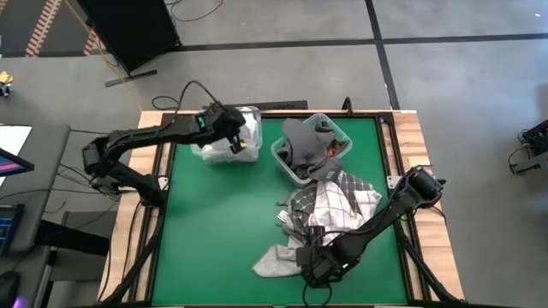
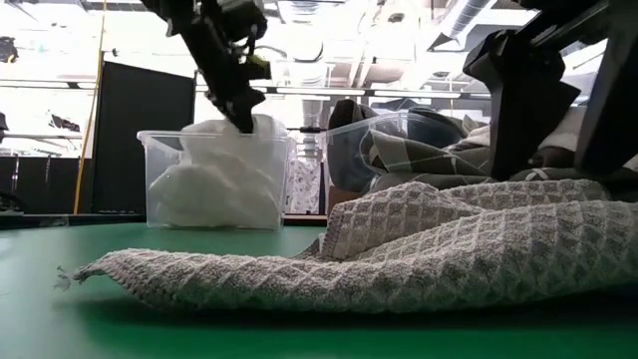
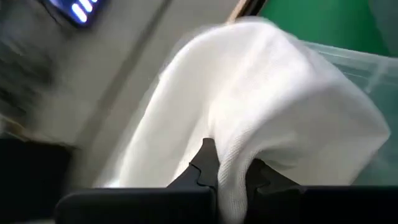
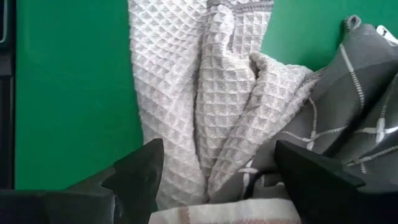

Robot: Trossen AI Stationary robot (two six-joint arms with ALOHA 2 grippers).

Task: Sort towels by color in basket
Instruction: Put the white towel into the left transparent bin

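Soft waffle-weave light grey towel [image 4: 186, 93] under your wide-open right gripper [image 4: 214, 171] will drape, so pinch a raised fold; left gripper [image 3: 227, 174] clamps the white towel [image 3: 261, 99].

Lab: concrete floor [image 1: 445, 21], loose cables [image 1: 193, 10], monitors [image 1: 10, 154].

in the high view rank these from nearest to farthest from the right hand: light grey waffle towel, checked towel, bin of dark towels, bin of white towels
From the right hand, near the table's front edge:
1. Light grey waffle towel, right beside the hand at the front.
2. Checked towel, heaped mid-table behind it.
3. Bin of dark towels, at the back centre.
4. Bin of white towels, back left, under the left hand.
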